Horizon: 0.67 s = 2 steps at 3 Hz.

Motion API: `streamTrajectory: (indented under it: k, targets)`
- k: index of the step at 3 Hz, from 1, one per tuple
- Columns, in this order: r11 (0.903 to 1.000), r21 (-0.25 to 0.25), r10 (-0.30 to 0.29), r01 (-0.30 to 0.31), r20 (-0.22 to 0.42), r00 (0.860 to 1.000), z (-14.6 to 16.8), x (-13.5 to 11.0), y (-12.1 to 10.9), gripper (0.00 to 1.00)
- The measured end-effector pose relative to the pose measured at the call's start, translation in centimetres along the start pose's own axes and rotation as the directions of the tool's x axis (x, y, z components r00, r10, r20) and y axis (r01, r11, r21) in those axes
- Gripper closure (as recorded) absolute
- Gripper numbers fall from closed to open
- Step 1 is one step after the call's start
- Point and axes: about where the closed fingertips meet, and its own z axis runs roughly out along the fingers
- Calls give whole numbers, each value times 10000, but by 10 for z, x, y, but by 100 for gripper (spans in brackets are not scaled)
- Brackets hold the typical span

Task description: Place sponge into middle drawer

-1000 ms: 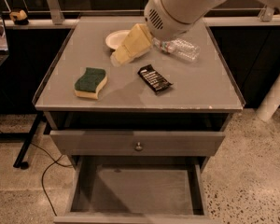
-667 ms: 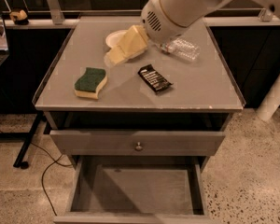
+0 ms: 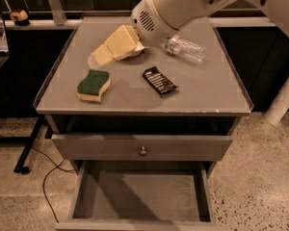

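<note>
The sponge (image 3: 93, 85) lies on the cabinet top (image 3: 207, 88) at the front left, green scrub face up, pale yellow foam below. My gripper (image 3: 102, 55) hangs over the back left of the top, pointing down and left, a short way behind the sponge and not touching it. It holds nothing that I can see. The middle drawer (image 3: 139, 194) is pulled out below, with its bare grey floor showing.
A black snack wrapper (image 3: 159, 81) lies mid-top, right of the sponge. A clear plastic bottle (image 3: 185, 48) lies on its side at the back right. The drawer front with a round metal knob (image 3: 143, 151) sits above the open drawer. Cables run on the floor at left.
My gripper has moved left across the back of the cabinet top, closer to the sponge. The sponge, wrapper, bottle and drawer have not moved.
</note>
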Motion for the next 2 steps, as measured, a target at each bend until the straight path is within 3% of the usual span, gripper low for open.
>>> streamTrajectory:
  k: [1, 2]
  targets:
    - [9999, -31, 144, -144, 109, 9998, 20, -7, 12, 0]
    - [9999, -25, 147, -147, 114, 9998, 20, -7, 12, 0]
